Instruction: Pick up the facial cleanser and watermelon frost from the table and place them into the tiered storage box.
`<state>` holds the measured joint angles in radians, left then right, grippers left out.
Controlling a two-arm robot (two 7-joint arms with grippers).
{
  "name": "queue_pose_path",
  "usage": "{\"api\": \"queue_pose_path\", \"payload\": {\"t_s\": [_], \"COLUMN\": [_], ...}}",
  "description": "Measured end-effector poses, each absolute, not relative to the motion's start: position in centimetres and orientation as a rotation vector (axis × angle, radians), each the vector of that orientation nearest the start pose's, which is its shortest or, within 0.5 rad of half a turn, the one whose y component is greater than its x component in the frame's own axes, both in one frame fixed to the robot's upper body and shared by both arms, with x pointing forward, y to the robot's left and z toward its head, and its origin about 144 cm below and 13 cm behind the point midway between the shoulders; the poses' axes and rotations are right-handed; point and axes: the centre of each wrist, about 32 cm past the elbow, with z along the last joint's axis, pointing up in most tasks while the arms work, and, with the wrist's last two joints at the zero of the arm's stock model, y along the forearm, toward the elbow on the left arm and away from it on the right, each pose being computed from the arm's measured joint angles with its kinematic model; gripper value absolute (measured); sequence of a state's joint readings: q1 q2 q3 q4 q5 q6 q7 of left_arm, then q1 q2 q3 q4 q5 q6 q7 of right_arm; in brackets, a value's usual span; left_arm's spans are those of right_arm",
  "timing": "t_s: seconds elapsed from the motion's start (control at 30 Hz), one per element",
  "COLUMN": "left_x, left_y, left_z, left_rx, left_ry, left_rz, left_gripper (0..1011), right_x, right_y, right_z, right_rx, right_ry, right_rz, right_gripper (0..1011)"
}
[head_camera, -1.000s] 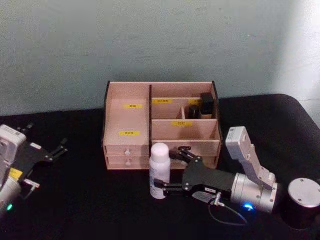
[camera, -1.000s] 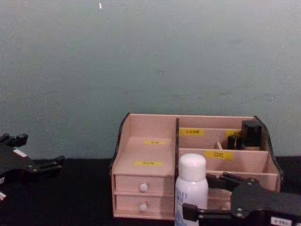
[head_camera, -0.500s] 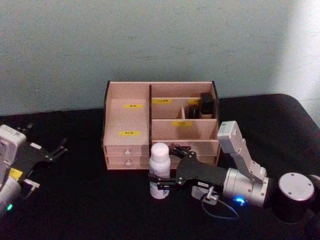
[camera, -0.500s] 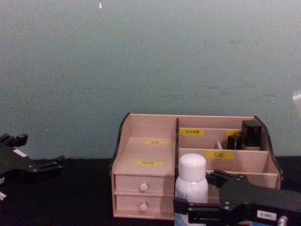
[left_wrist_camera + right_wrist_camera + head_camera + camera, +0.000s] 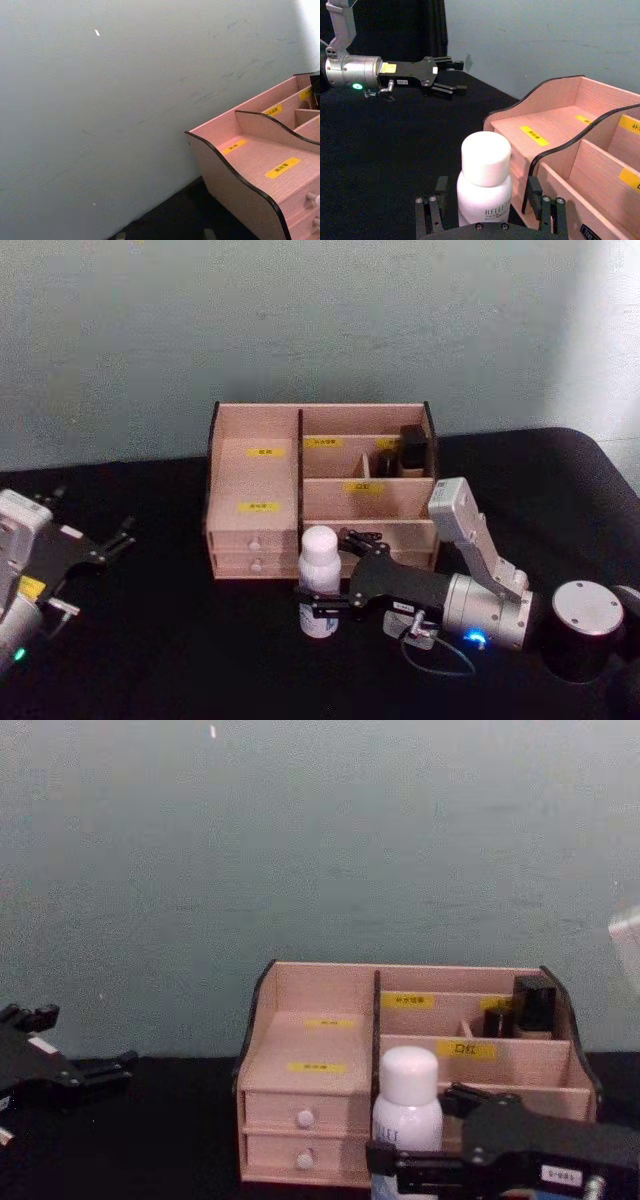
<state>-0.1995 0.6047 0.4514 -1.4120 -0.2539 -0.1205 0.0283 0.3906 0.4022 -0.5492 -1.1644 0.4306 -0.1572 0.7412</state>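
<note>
Standby duty falls to the left gripper (image 5: 124,532), low over the black table (image 5: 180,640) at the far left, its fingers spread and empty, well apart from the work and apparently kept out of the other arm's way. At centre the tiered storage box (image 5: 255,475) stands against the wall with its drawers (image 5: 252,540) facing the robot and its stepped compartments open at the top, so anything bound for it would have to be lifted over the front edge and lowered in; small dark bottles (image 5: 412,448) already occupy the upper right compartment. The facial cleanser (image 5: 319,558) stands upright on the table just in front of the box, near the central divider, cap up. The right gripper (image 5: 326,575) reaches in low and level from the right, and its open jaws stand one on each side of the bottle's body below the cap, the wrist view showing a narrow gap on either side, so nothing appears to be gripped yet. The sideways approach looks chosen to take the tall bottle around its middle and keep it vertical. Closing the jaws seems the step in hand, with the lift into the box to come.
</note>
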Motion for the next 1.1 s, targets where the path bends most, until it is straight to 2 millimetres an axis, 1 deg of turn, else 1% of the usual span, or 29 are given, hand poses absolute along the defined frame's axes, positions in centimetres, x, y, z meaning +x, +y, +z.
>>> {"api": "queue_pose_path", "payload": {"t_s": [0.5, 0.6, 0.63, 0.7, 0.8, 0.9, 0.97, 1.0, 1.07, 1.1], "left_x": [48.86, 48.86, 48.86, 48.86, 48.86, 48.86, 48.86, 48.86, 48.86, 48.86], "left_y": [30.97, 30.97, 30.97, 30.97, 30.97, 30.97, 30.97, 30.97, 30.97, 30.97], "left_z": [113.98, 113.98, 113.98, 113.98, 113.98, 113.98, 113.98, 113.98, 113.98, 113.98], "left_rx": [0.304, 0.304, 0.305, 0.304, 0.305, 0.304, 0.304, 0.304, 0.305, 0.304], "left_ry": [-0.285, -0.285, -0.285, -0.285, -0.285, -0.285, -0.285, -0.285, -0.285, -0.285], "left_rz": [1.248, 1.248, 1.248, 1.248, 1.248, 1.248, 1.248, 1.248, 1.248, 1.248], "left_gripper": [1001, 1001, 1001, 1001, 1001, 1001, 1001, 1001, 1001, 1001], "right_x": [53.85, 53.84, 53.84, 53.84, 53.83, 53.83, 53.82, 53.82, 53.82, 53.82], "right_y": [-25.01, -25.01, -25.01, -25.01, -25.0, -25.0, -24.99, -24.99, -25.0, -25.0], "right_z": [112.24, 112.24, 112.24, 112.23, 112.23, 112.24, 112.23, 112.23, 112.23, 112.23], "right_rx": [-0.125, -0.125, -0.125, -0.125, -0.125, -0.124, -0.124, -0.124, -0.124, -0.124], "right_ry": [-0.016, -0.017, -0.017, -0.017, -0.017, -0.018, -0.018, -0.018, -0.018, -0.018], "right_rz": [-0.512, -0.512, -0.512, -0.512, -0.512, -0.511, -0.511, -0.511, -0.511, -0.511], "right_gripper": [1003, 952, 952, 883, 816, 706, 664, 626, 591, 590]}}
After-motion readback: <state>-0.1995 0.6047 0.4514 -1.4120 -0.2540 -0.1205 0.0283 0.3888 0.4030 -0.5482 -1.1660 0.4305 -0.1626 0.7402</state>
